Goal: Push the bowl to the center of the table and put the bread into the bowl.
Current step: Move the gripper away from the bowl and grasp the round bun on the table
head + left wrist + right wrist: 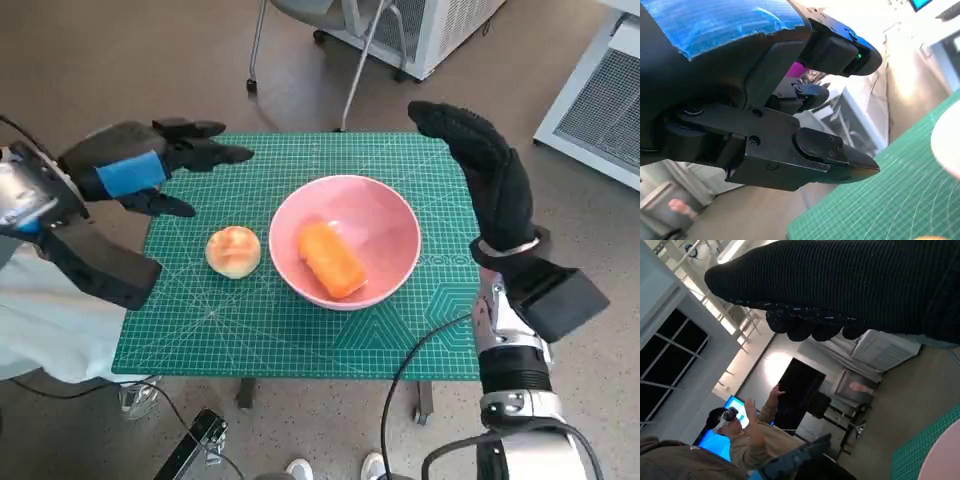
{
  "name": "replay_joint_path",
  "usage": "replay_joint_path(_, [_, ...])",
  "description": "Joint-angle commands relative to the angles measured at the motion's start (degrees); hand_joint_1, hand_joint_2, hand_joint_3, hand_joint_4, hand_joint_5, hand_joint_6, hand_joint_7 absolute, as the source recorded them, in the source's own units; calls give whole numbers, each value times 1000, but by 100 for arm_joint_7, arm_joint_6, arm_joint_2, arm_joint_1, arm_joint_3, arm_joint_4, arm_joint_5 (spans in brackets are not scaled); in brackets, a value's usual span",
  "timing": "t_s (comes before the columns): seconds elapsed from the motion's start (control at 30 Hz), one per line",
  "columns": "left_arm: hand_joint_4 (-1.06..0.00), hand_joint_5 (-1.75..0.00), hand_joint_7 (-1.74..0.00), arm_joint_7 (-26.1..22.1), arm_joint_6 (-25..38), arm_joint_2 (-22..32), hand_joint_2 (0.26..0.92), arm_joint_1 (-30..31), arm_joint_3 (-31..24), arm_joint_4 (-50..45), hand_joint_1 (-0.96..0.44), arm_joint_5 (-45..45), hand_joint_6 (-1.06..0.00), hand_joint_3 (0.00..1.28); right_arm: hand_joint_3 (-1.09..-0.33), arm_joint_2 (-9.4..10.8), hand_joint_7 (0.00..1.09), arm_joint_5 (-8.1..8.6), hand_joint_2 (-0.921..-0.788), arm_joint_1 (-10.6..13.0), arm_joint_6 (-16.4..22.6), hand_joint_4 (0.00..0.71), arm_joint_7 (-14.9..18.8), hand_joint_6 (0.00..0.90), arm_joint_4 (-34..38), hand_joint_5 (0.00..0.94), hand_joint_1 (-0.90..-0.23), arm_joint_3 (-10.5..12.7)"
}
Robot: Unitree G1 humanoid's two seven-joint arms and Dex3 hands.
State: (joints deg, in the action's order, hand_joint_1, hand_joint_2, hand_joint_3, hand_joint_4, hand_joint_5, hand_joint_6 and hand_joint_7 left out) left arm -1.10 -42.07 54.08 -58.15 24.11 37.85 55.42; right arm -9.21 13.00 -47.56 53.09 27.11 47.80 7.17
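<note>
A pink bowl (385,215) sits near the middle of the green cutting mat (250,330) and holds an orange loaf of bread (331,259). A round pale bun (233,251) lies on the mat just left of the bowl. My left hand (140,168) hovers over the mat's far left corner, fingers spread, holding nothing. My right hand (484,175) is raised to the right of the bowl, fingers bent, holding nothing. The bowl's rim (947,140) shows at the edge of the left wrist view; its rim (942,460) also shows in the right wrist view.
A chair's metal legs (350,70) stand beyond the table's far edge. A white cabinet (600,90) is at the far right. A black cable (425,350) crosses the mat's near right corner. A person (740,435) with raised hands appears in the right wrist view.
</note>
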Motion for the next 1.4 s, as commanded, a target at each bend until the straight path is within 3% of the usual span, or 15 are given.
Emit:
replay_joint_path(0.03, [-307,-6,-40,265,124,-194,871,22,287,359,-88,339,-465,0,-767,-88,671,-93,-921,116,-33,308,-31,-1,2,7,-593,28])
replay_joint_path(0.27, [-293,0,-29,377,313,-523,850,-60,668,1021,-104,603,-464,0,-772,-143,671,-146,-921,171,-21,305,-70,-1,-70,5,-595,49])
replay_joint_path(0.5, [-259,0,-8,29,465,-748,824,-131,989,1497,-132,656,-435,0,-773,-222,671,-236,-921,256,-15,304,-156,-1,-192,5,-609,68])
replay_joint_path(0.73, [-51,1,0,-760,934,-948,763,-83,1126,1602,-258,578,-204,2,-775,-267,671,-316,-921,306,-23,304,-268,-1,-254,4,-611,71])
replay_joint_path(0.93, [-5,1,0,-1195,1184,-1077,733,-45,1175,1452,-332,525,-125,1,-778,-282,669,-359,-921,347,-41,303,-344,-1,-321,4,-605,62])
replay_joint_path(1.4, [0,0,-12,-733,1164,-1346,731,-78,1342,1900,-301,482,-139,3,-780,-259,668,-320,-921,389,-72,303,-350,-1,-402,4,-594,63])
